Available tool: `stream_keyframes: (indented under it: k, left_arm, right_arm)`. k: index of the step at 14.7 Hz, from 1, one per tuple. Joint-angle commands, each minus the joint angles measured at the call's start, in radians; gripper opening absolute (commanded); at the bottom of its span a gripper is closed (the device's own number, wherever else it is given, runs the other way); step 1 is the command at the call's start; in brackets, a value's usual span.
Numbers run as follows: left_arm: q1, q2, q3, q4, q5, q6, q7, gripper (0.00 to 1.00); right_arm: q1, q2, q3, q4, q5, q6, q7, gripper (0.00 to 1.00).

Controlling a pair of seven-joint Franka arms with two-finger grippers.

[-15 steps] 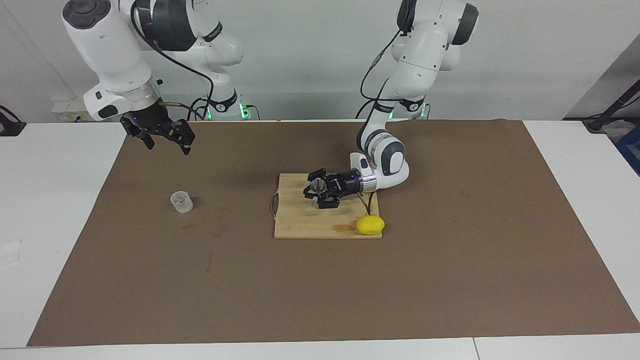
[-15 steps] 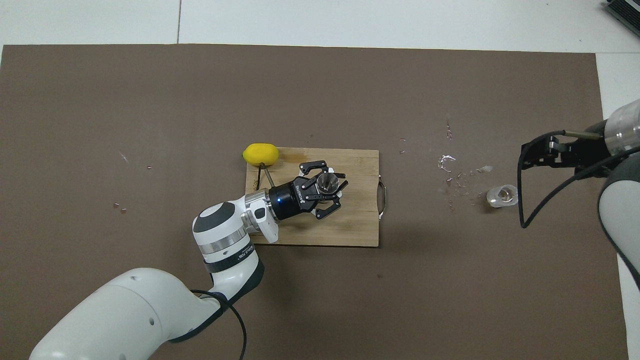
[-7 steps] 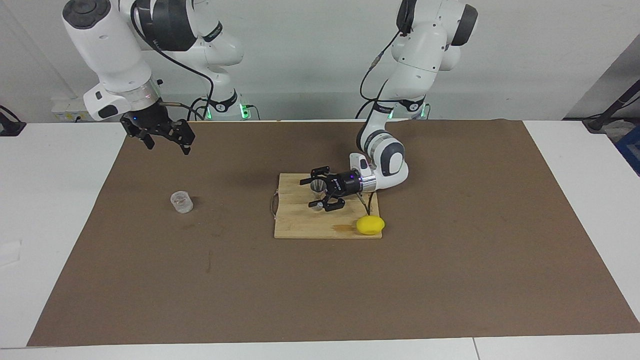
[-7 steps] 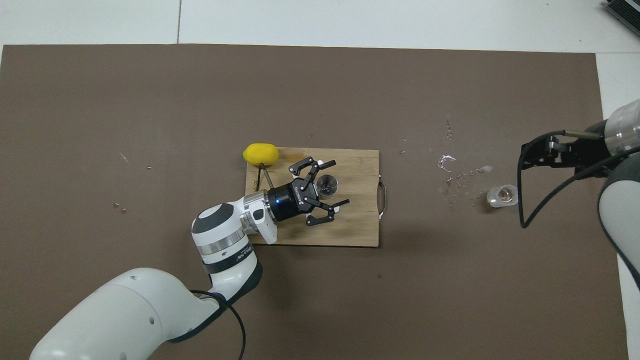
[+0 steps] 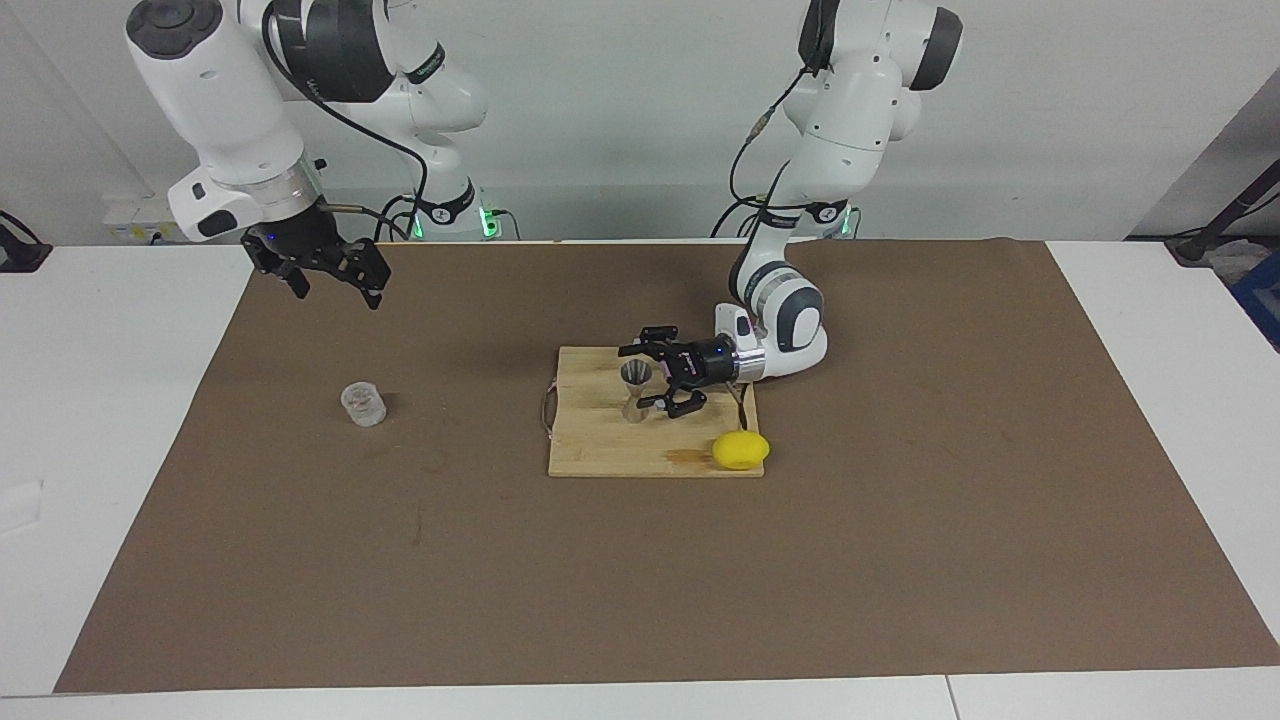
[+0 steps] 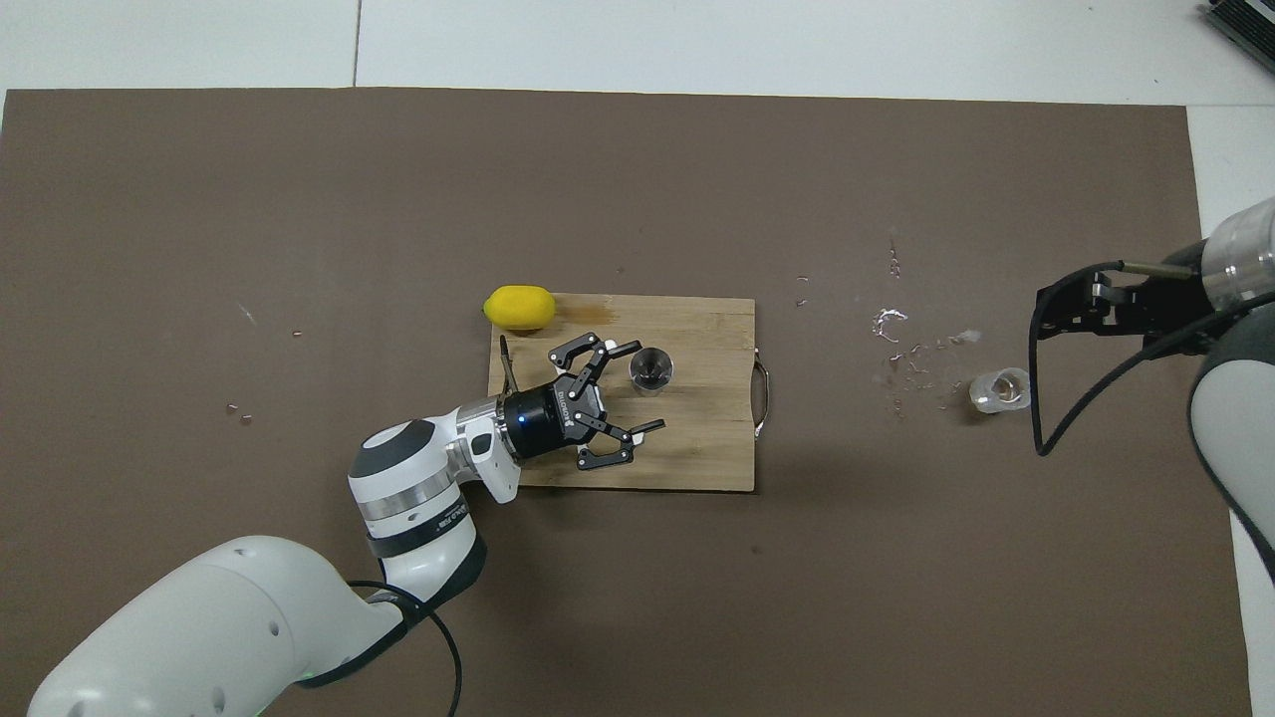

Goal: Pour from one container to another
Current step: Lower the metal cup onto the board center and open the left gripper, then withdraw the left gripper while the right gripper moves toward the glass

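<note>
The left gripper (image 5: 655, 378) at frame centre has its jaws released and spread, just beside the upright metal jigger (image 5: 634, 391) on the wooden cutting board (image 5: 600, 448), not touching it. A lemon (image 5: 741, 450) sits at the board's corner. At upper left, the right gripper (image 5: 335, 282) hangs with jaws released above the brown mat (image 5: 900, 520) on the surface, well apart from the glass cup (image 5: 363, 404) standing at centre left.

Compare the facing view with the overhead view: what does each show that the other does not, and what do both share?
Facing view only: both arms' bases and the hourglass profile of the small silvery metal jigger. Overhead view only: down into the jigger's mouth, and wet splashes on the brown mat beside the small clear glass cup. Both: the jigger upright on the wooden cutting board, the yellow lemon, the left gripper open beside the jigger.
</note>
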Motion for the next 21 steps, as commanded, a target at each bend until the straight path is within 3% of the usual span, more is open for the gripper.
stream_keyframes:
  k: [1, 6, 9, 12, 14, 16, 18, 21]
  left_arm:
    - [0.077, -0.15, -0.001, -0.164, 0.086, -0.021, 0.046, 1.0]
    - [0.217, -0.262, -0.001, -0.256, 0.271, -0.084, 0.023, 1.0]
    - [0.395, -0.354, 0.0, -0.276, 0.549, -0.113, -0.116, 1.0]
    - [0.595, -0.382, 0.005, -0.259, 0.836, -0.228, -0.194, 1.0]
    - [0.74, -0.385, 0.006, -0.18, 1.03, -0.285, -0.277, 1.0]
    - [0.84, -0.379, 0.006, -0.015, 1.248, -0.372, -0.395, 1.0]
    - [0.892, -0.365, 0.009, 0.147, 1.387, -0.434, -0.486, 1.0]
    - [0.882, -0.371, 0.009, 0.331, 1.589, -0.459, -0.584, 1.0]
  right_arm:
    - [-0.005, -0.023, 0.0, -0.023, 0.025, -0.014, -0.02, 1.0]
    - [-0.013, -0.025, 0.0, -0.023, 0.025, -0.04, -0.024, 1.0]
    - [-0.013, -0.023, -0.001, -0.028, 0.025, -0.017, -0.009, 1.0]
    - [-0.013, -0.014, -0.001, -0.031, 0.025, -0.002, 0.116, 1.0]
    - [-0.014, 0.003, -0.001, -0.032, 0.027, 0.019, 0.215, 1.0]
    - [-0.027, 0.023, -0.003, -0.037, 0.045, 0.052, 0.293, 0.98]
    - [-0.051, 0.034, -0.001, -0.063, 0.092, 0.104, 0.399, 0.97]
    - [-0.105, 0.098, -0.003, -0.06, 0.181, 0.135, 0.488, 0.95]
